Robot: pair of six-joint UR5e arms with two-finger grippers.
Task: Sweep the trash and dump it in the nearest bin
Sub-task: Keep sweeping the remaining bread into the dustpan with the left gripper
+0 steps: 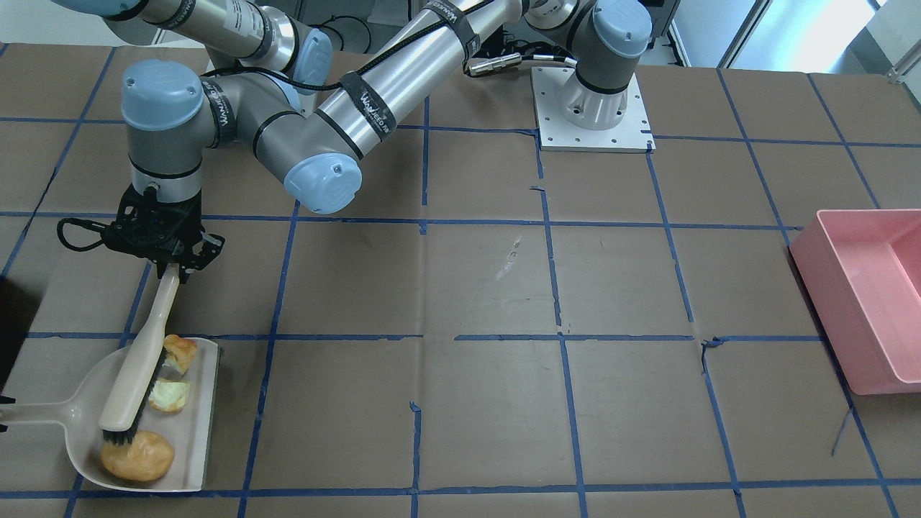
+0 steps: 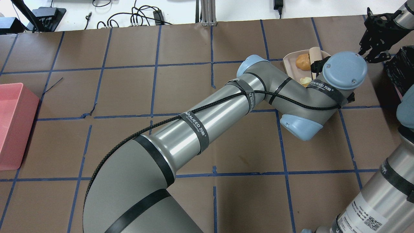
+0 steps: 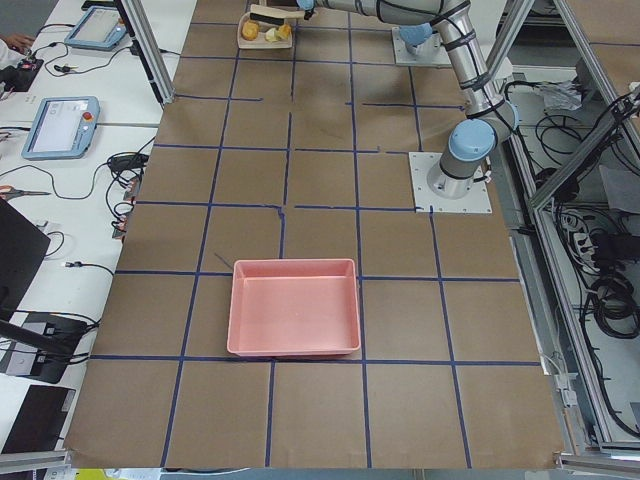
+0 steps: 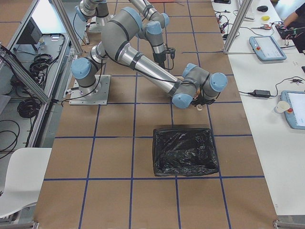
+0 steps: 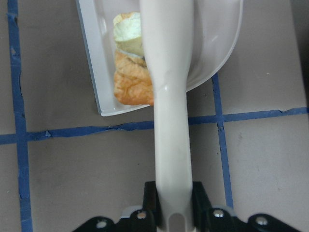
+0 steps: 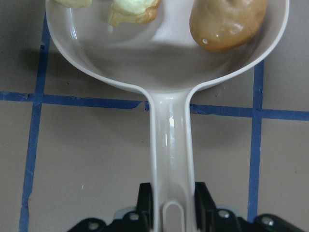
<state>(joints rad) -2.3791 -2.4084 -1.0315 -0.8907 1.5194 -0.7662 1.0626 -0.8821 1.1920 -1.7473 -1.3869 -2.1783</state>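
All three trash pieces lie in the beige dustpan [image 1: 203, 432]: a round golden-brown lump [image 1: 137, 455] and two toasted chunks [image 1: 180, 352] [image 1: 169, 396]. My left gripper [image 1: 176, 270] reaches across and is shut on the beige brush [image 1: 140, 360] by its handle. The brush's black bristles rest against the round lump. In the left wrist view the brush [image 5: 171, 121] lies over the dustpan [image 5: 217, 38]. My right gripper [image 6: 171, 212] is shut on the dustpan's handle [image 6: 171, 140]; the lump [image 6: 227, 21] and a chunk [image 6: 133, 9] sit in the pan. The dustpan is held above the table.
A black bag-lined bin [image 4: 185, 151] stands close beside the dustpan, at the table's right end. A pink bin [image 1: 863, 295] stands at the far opposite end. The left arm's long links [image 2: 207, 119] stretch across the table's middle.
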